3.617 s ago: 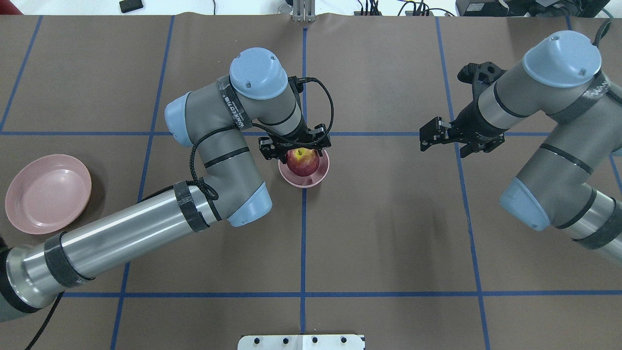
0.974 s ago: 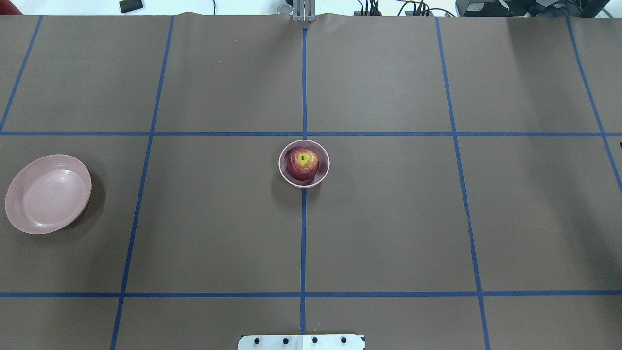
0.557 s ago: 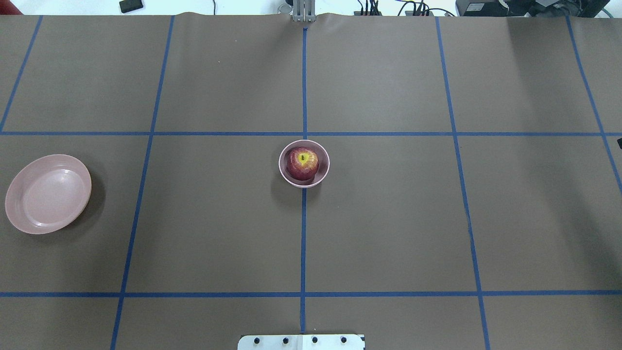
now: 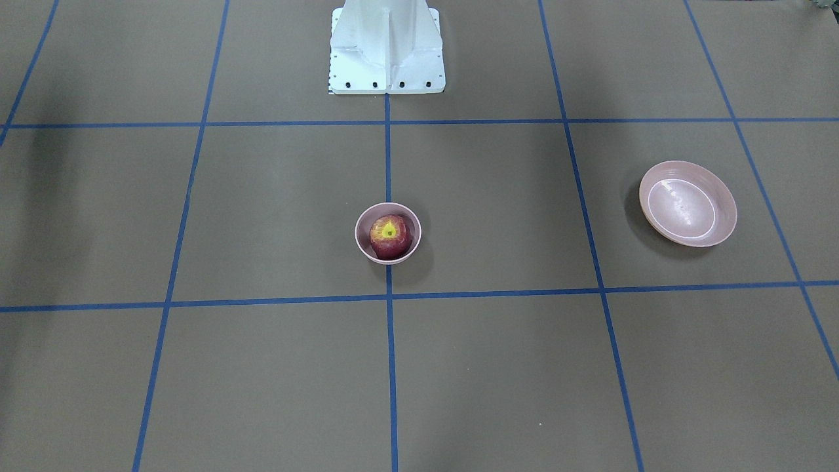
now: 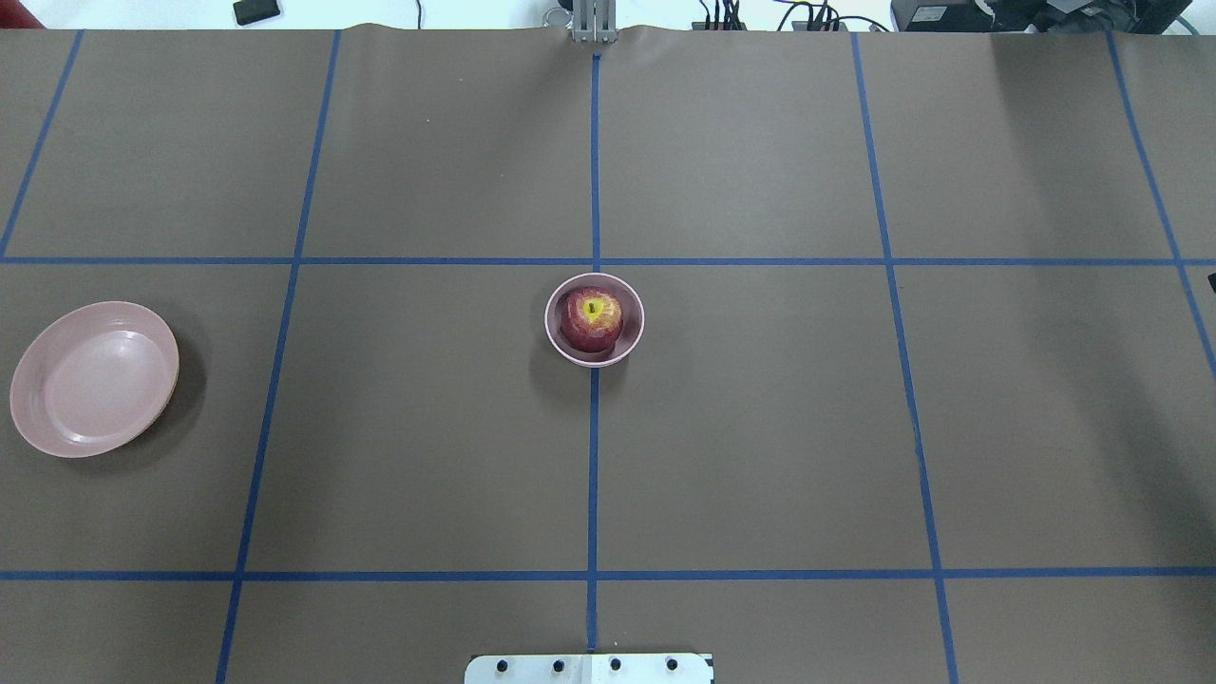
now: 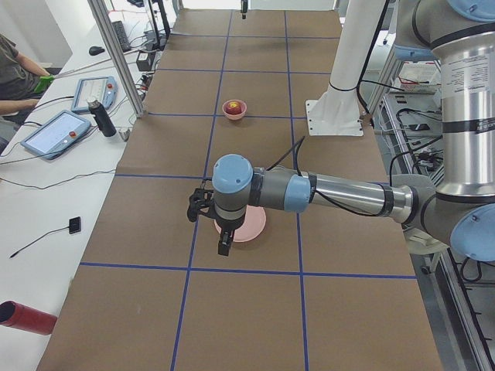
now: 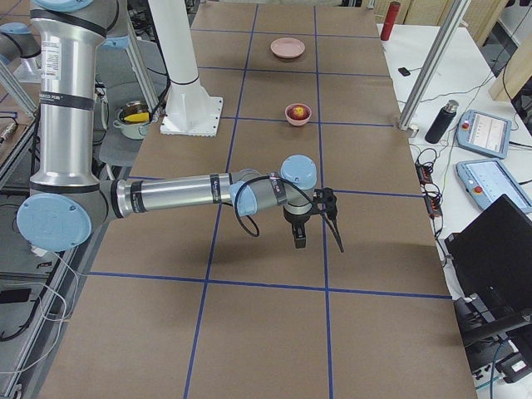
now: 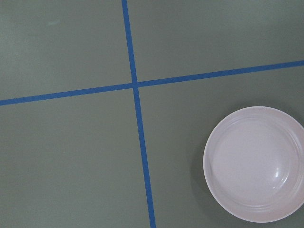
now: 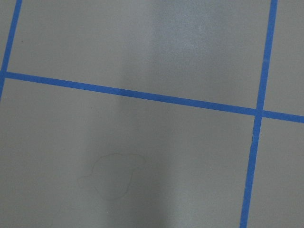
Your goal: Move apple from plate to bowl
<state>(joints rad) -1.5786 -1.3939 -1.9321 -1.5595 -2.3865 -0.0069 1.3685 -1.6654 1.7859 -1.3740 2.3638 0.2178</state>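
The dark red apple [image 5: 591,318] sits stem-up inside the small deep pink bowl [image 5: 617,355] at the table's middle; both also show in the front view, the apple [image 4: 390,236] in the bowl [image 4: 408,252]. The wide shallow pink plate [image 5: 93,378] lies bare at the table's left end and fills the lower right of the left wrist view [image 8: 256,164]. In the exterior left view my left gripper [image 6: 209,224] hangs over the plate [image 6: 254,229]. My right gripper [image 7: 317,237] hangs over bare table at the right end. I cannot tell whether either is open or shut.
The white robot base [image 4: 387,46] stands at the table's near edge. Blue tape lines grid the brown table. A side bench holds tablets [image 6: 56,133] and a dark bottle [image 6: 100,117]; a person [image 6: 15,73] sits there.
3.6 s ago my left gripper was around the apple in the bowl and my right arm was over the table. Both arms have left the overhead view. Nothing on the table has changed in the last second.
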